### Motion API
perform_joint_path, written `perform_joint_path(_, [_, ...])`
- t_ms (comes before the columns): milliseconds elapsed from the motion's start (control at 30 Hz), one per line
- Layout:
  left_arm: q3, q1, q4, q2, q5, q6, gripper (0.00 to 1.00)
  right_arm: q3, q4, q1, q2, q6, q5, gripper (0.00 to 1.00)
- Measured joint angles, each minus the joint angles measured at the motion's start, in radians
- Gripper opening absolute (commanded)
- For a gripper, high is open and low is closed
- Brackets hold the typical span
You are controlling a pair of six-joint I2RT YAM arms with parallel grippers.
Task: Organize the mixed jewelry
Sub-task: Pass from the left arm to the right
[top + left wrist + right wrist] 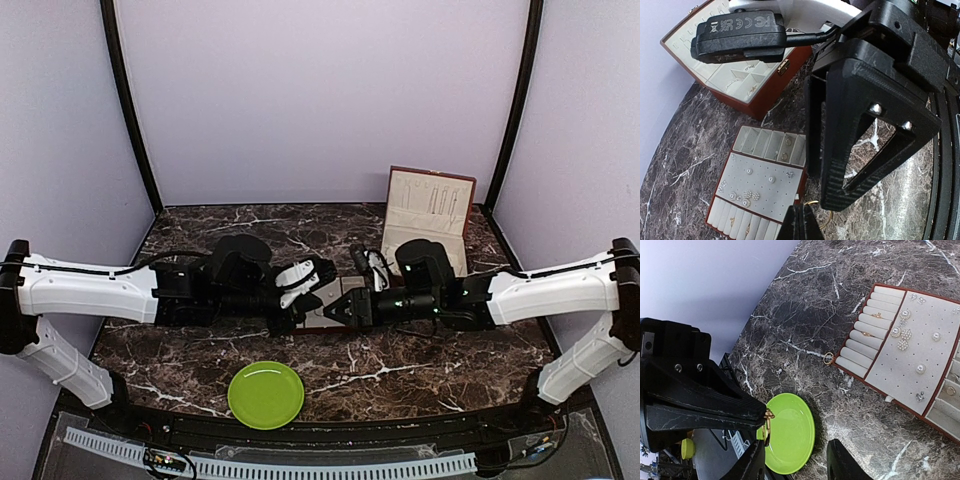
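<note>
While studs (903, 332) dot the tray (935, 360), a ring (828, 358) lies loose beside it. Left jaws clamp a hoop (767, 427); right jaws gape.

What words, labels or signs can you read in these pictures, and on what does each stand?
"CE": black plug housing, left wrist view.
"FC": same housing.
Other marks beside them: too small to read.
Elsewhere: none.

- From above, the tray (328, 312) is mostly hidden under the arms (420, 300); its contents are too small to tell.
- Gold hoop (767, 430): top hidden in the left gripper (765, 412).
- Box (767, 92): cut off at the top edge, partly behind a camera (740, 35).
</note>
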Motion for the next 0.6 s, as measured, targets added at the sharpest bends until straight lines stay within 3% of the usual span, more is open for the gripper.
perform_joint_path(600, [-0.018,-0.023,0.026,0.000,-0.029,0.011,0.00,0.000,0.055,0.000,0.027,0.026,-0.016,0.27])
